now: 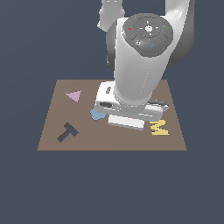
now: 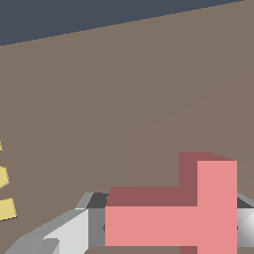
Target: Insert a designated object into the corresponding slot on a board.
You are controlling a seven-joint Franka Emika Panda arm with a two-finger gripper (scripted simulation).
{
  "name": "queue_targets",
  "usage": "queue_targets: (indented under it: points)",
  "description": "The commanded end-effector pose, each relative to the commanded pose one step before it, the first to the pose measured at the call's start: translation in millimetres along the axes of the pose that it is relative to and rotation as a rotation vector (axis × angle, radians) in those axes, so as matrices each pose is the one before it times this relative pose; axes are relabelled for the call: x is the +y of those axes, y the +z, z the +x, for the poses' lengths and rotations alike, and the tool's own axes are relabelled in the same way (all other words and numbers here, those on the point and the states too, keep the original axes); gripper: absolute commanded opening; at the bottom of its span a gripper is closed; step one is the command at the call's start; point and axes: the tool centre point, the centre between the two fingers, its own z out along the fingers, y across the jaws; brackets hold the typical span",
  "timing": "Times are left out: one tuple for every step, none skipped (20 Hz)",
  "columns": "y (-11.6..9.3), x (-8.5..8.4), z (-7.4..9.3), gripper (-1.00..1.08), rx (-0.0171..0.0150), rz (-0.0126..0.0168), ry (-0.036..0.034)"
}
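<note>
The salmon-pink T-shaped block (image 2: 171, 218) sits between my gripper's (image 2: 168, 225) grey fingers (image 2: 69, 230) in the wrist view, and the fingers press its two ends. It hangs over bare brown board (image 2: 124, 99). In the exterior view the gripper's white hand (image 1: 127, 111) hovers over the board's (image 1: 52, 140) middle and hides the block and the fingertips. The dark navy T-shaped slot (image 1: 68, 132) lies near the board's front corner at the exterior view's left, well apart from the hand.
A yellow M-shaped piece (image 1: 159, 127) lies on the board to the exterior view's right of the hand and shows in the wrist view (image 2: 5, 198). A light-blue blob piece (image 1: 97, 114) peeks out beside the hand. A pink triangle (image 1: 74, 95) lies at the back left.
</note>
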Motion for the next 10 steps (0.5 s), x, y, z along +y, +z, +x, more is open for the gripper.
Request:
queue_targets:
  points:
    - [-0.06, 0.11, 1.75, -1.0, 0.00036, 0.00002, 0.01322]
    - [-0.05, 0.01, 1.09, -1.0, 0.00002, 0.00002, 0.00895]
    - [-0.06, 0.02, 1.29, -1.0, 0.00002, 0.00002, 0.01059]
    - [-0.07, 0.03, 1.49, -1.0, 0.00002, 0.00002, 0.01224]
    - [-0.08, 0.03, 1.69, -1.0, 0.00003, 0.00003, 0.01388]
    - [-0.09, 0.03, 1.89, -1.0, 0.00003, 0.00003, 0.01552]
    - [-0.1, 0.04, 2.09, -1.0, 0.00003, 0.00003, 0.01718]
    - [-0.11, 0.05, 2.3, -1.0, 0.00003, 0.00004, 0.01885]
    - [-0.12, 0.05, 2.5, -1.0, 0.00004, 0.00004, 0.02051]
    - [-0.13, 0.06, 2.71, -1.0, 0.00004, 0.00004, 0.02219]
